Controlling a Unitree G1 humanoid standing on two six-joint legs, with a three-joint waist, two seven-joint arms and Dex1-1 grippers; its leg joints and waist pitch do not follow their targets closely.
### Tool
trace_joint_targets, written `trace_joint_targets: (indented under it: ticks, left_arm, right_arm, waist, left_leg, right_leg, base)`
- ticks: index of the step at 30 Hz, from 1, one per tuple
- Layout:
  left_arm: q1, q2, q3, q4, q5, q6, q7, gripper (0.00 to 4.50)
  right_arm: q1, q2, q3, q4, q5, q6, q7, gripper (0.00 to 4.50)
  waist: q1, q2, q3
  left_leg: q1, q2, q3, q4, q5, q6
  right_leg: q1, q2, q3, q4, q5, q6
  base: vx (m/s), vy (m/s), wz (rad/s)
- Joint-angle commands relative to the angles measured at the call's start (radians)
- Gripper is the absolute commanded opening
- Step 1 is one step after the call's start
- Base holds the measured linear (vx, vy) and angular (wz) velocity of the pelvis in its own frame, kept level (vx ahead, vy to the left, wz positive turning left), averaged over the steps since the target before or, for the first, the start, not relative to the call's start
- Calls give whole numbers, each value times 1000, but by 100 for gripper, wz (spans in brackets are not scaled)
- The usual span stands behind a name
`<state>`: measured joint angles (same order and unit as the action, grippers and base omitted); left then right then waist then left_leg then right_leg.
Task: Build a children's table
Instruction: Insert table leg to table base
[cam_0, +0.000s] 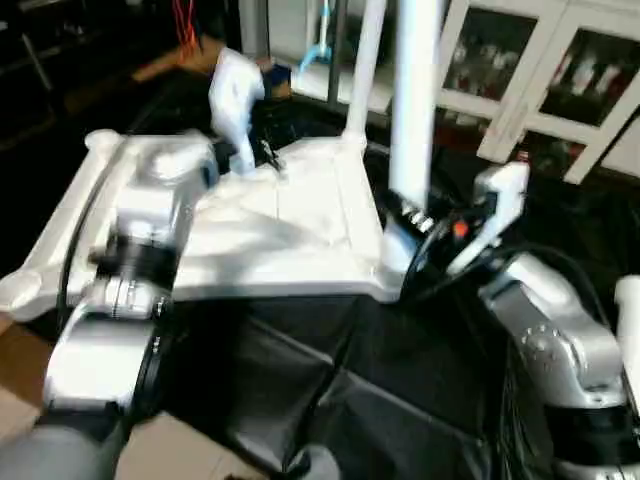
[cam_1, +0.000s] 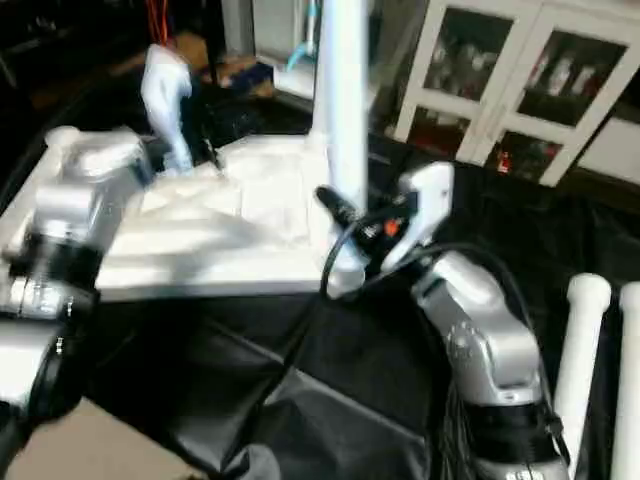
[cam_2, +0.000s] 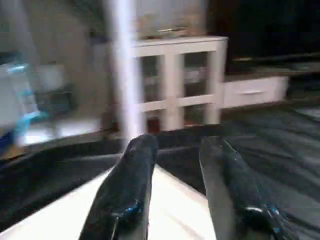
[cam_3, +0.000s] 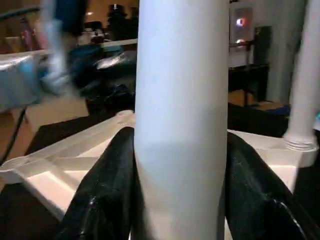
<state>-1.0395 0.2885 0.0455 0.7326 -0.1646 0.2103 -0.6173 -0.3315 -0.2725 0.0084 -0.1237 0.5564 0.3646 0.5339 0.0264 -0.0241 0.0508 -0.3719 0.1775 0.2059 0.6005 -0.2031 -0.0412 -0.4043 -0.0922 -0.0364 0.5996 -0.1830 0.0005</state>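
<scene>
The white tabletop (cam_0: 290, 230) lies underside up on black cloth, its ribs showing. Two white legs stand in its right-hand corners. The near leg (cam_0: 415, 100) rises from the near right socket, and my right gripper (cam_3: 180, 145) is shut on it, one black finger (cam_3: 107, 185) on each side of the tube. The far leg (cam_0: 365, 60) stands alone at the far right corner. My left gripper (cam_2: 177, 145) hovers over the far middle of the tabletop, open, with nothing between its fingers (cam_2: 130, 180).
Loose white legs (cam_1: 585, 350) lie on the black cloth at the near right. A white glass-door cabinet (cam_0: 540, 70) stands behind the table on the right. Brown floor (cam_0: 20, 370) shows at the near left.
</scene>
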Motion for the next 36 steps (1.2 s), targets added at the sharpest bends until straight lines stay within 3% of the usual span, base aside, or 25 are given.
trace_joint_targets:
  ticks: [1,3,4,7,8,9,10,12,13,15,16,21,22,24,27,29,31,32,33,36]
  left_arm:
    - [-53,-48,-9,12,7,10,65,165]
    - [-72,-81,-17,-48,-15,27,31,165]
    - [-79,-104,-13,-94,-41,41,8,165]
    - [-74,-182,-29,-329,-164,120,-137,165]
    - [-53,-206,-60,-463,-255,162,-210,165]
    - [-44,-210,-70,-501,-281,174,-232,165]
    - [-15,-212,-100,-604,-361,229,-278,165]
    - [0,-211,-122,-653,-399,252,-279,165]
    - [0,-211,-133,-649,-391,238,-256,165]
    - [-4,-214,-132,-630,-375,225,-241,165]
    - [-8,-216,-127,-608,-357,216,-230,165]
    - [-10,-205,-82,-516,-242,170,-182,165]
    - [1,-164,-61,-456,-176,133,-139,165]
    - [13,-133,-65,-440,-162,124,-115,165]
    - [98,-3,-139,-404,-97,81,-148,165]
    - [177,77,-208,-375,-43,32,-228,165]
    - [215,108,-238,-356,-14,-4,-273,165]
    - [215,108,-238,-356,-14,-4,-273,182]
    - [274,131,-275,-325,28,-39,-346,192]
    - [329,122,-310,-305,37,-46,-395,199]
  right_arm:
    - [-11,3,24,9,-33,-5,-3,185]
    - [-12,-4,35,27,-63,-7,-10,185]
    - [-11,-8,39,35,-75,-5,-13,185]
    - [-7,-20,43,64,-116,2,-38,185]
    - [-1,-22,40,69,-130,7,-52,185]
    - [1,-23,39,70,-133,8,-56,185]
    - [7,-24,36,75,-137,8,-63,185]
    - [12,-25,35,78,-139,10,-68,185]
    - [13,-28,38,86,-145,10,-71,185]
    - [11,-27,41,96,-153,8,-71,184]
    - [8,-24,43,103,-157,7,-71,184]
    - [0,-14,42,108,-168,6,-76,184]
    - [-6,-13,32,112,-170,1,-83,184]
    - [-9,-13,24,115,-170,-1,-86,184]
    - [-18,-17,-14,149,-145,4,-79,184]
    - [-33,-15,-48,206,-119,-1,-72,184]
    - [-39,-15,-62,233,-112,-9,-68,184]
    - [-39,-15,-62,233,-112,-9,-68,184]
    - [-38,-13,-84,251,-112,-23,-66,184]
    - [-21,-6,-103,239,-101,-31,-68,184]
  waist:
    - [8,-2,-69]
    - [16,2,-73]
    - [19,-1,-75]
    - [35,-6,-83]
    - [39,-10,-81]
    - [43,-12,-83]
    - [43,-11,-78]
    - [40,-18,-68]
    - [37,-20,-62]
    - [32,-21,-60]
    - [28,-20,-57]
    - [11,-22,-55]
    - [6,-21,-57]
    - [2,-23,-58]
    - [-1,-17,-62]
    - [0,-6,-66]
    - [-3,-4,-70]
    - [3,1,-75]
    - [6,-2,-78]
    - [10,-3,-76]
  left_leg:
    - [20,48,-22,-66,-78,42]
    - [21,48,-21,-62,-3,60]
    - [21,47,-20,-57,27,74]
    - [15,47,-17,-45,120,115]
    - [14,48,-18,-45,132,118]
    - [10,45,-18,-43,145,130]
    - [10,46,-14,-43,122,144]
    - [7,47,-11,-48,42,135]
    - [6,48,-11,-51,-22,118]
    - [7,46,-13,-54,-69,100]
    - [11,45,-14,-58,-123,64]
    - [8,43,-22,-67,-197,12]
    - [4,43,-27,-69,-207,4]
    - [3,42,-29,-70,-214,-2]
    - [3,41,-29,-70,-198,2]
    - [9,42,-26,-68,-169,4]
    - [8,42,-23,-66,-129,4]
    - [15,44,-22,-63,-89,11]
    - [14,42,-21,-59,-42,26]
    - [11,42,-18,-59,-21,53]
  right_leg:
    - [48,-48,35,-46,-22,-239]
    - [48,-46,32,-34,83,-269]
    - [49,-46,32,-30,141,-289]
    - [52,-47,31,-13,269,-332]
    - [54,-53,32,-10,282,-339]
    - [56,-53,31,-7,292,-343]
    - [50,-51,30,-9,266,-352]
    - [50,-52,33,-22,155,-343]
    - [52,-51,33,-31,57,-321]
    - [51,-48,33,-41,-32,-287]
    - [48,-44,34,-55,-142,-240]
    - [41,-40,30,-72,-277,-158]
    - [40,-39,29,-74,-294,-139]
    - [39,-39,28,-72,-301,-129]
    - [36,-38,29,-68,-262,-143]
    - [31,-35,31,-61,-198,-162]
    - [34,-31,30,-50,-118,-187]
    - [32,-31,29,-42,-39,-211]
    - [35,-30,29,-33,43,-234]
    - [41,-36,30,-29,84,-260]
  base:
    - [0,0,0]
    - [0,0,0]
    - [0,0,0]
    - [0,0,0]
    - [0,0,0]
    - [0,0,0]
    - [0,0,0]
    - [0,0,0]
    - [0,0,0]
    - [0,0,0]
    - [-65,-13,1]
    - [-48,-8,1]
    - [0,0,0]
    - [0,0,0]
    - [0,0,0]
    - [0,0,0]
    - [0,0,0]
    - [0,0,0]
    - [0,0,0]
    - [0,0,0]
